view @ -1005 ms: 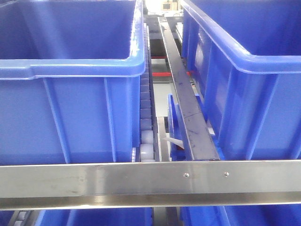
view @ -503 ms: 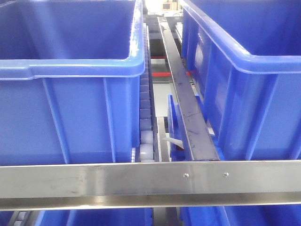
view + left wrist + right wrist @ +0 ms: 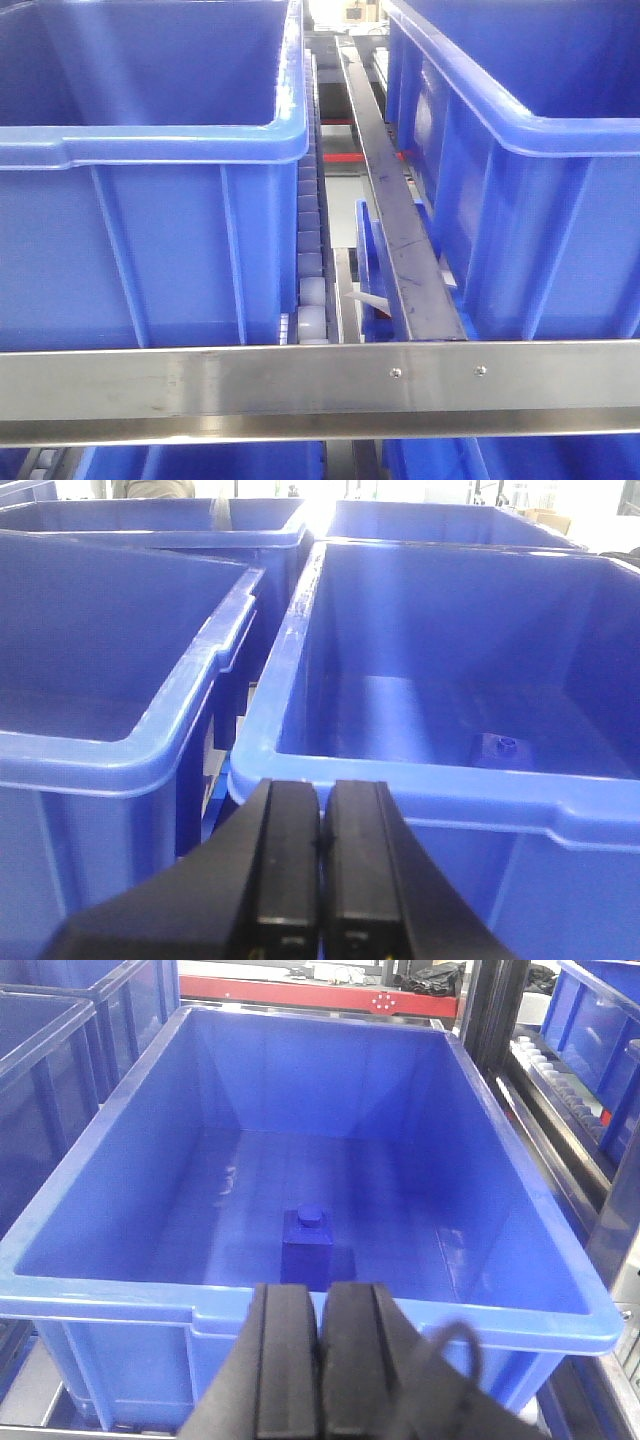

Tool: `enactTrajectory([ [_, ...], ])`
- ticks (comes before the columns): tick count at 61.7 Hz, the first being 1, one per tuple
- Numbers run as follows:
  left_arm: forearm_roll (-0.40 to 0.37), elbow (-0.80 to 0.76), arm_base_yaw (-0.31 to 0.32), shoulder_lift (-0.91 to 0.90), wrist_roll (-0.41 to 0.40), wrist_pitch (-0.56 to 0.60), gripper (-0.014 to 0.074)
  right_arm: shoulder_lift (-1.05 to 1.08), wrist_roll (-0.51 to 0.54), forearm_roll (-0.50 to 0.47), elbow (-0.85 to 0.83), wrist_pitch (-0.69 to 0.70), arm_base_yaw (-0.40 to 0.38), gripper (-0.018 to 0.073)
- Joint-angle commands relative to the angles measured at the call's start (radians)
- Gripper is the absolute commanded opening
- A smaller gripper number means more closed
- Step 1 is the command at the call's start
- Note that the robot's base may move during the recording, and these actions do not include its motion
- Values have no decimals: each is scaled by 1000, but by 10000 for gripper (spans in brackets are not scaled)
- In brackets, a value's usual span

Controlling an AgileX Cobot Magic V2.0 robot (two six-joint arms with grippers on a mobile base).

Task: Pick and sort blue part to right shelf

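A small blue part (image 3: pixel 306 1241), a square block with a round cap, stands upright on the floor of a large blue crate (image 3: pixel 110 1296). My right gripper (image 3: pixel 322 1295) is shut and empty, just outside the crate's near rim and in line with the part. In the left wrist view my left gripper (image 3: pixel 322 795) is also shut on nothing, in front of a blue crate (image 3: pixel 450 792) with a small blue part (image 3: pixel 497 748) low on its floor. The right shelf's steel front rail (image 3: pixel 300 385) crosses the front view below two blue crates (image 3: pixel 150 250); no gripper shows there.
White roller tracks (image 3: pixel 311 250) and a dark steel divider bar (image 3: pixel 395 220) run between the two crates. A second crate (image 3: pixel 100 700) sits left of the left gripper. More blue crates and a red frame bar (image 3: pixel 320 995) stand behind the right crate.
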State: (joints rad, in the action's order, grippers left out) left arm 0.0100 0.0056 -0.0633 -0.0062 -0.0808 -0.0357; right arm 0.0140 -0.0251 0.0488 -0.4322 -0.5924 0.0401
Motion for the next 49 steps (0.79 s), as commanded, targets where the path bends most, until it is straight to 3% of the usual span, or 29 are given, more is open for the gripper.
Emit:
enactTrajectory([
  [1, -10, 26, 0, -21, 1, 96, 125, 11, 3, 3, -22, 92, -1, 38],
  [13, -10, 26, 0, -21, 1, 96, 125, 11, 3, -2, 79, 196, -1, 38],
  [32, -10, 26, 0, -21, 1, 96, 125, 11, 3, -67, 444, 707, -1, 38],
  [49, -10, 26, 0, -21, 1, 96, 125, 19, 4, -75, 441, 637, -1, 38],
])
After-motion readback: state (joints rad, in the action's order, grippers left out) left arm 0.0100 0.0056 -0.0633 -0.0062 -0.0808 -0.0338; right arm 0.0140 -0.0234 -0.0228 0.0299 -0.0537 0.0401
